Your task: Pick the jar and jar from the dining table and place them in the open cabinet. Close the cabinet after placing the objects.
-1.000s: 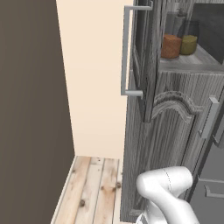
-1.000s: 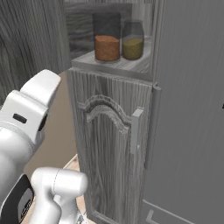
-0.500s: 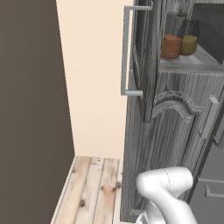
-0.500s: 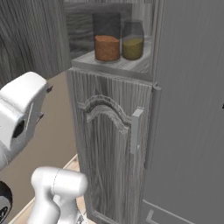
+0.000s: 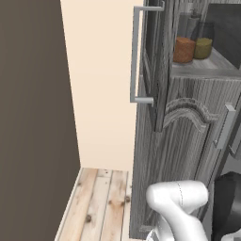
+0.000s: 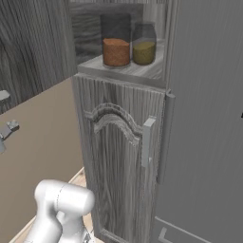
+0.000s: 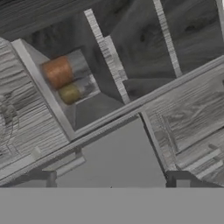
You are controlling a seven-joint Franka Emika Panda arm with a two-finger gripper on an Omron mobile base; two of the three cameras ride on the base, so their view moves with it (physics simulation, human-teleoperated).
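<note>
With the reddish-brown jar (image 5: 184, 49) and olive-yellow jar (image 5: 203, 47) already on the cabinet shelf (image 5: 202, 70), the wide-open gripper (image 7: 113, 177) should, I judge, reach the open door's bar handle (image 5: 137, 54) squarely; since a second ago the arm has swung leftward out of the right base view.

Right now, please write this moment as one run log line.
reddish-brown glass jar: on cabinet shelf | olive-yellow glass jar: beside it | dark grey wood-grain cabinet: upper door open | gripper: open, empty
</note>
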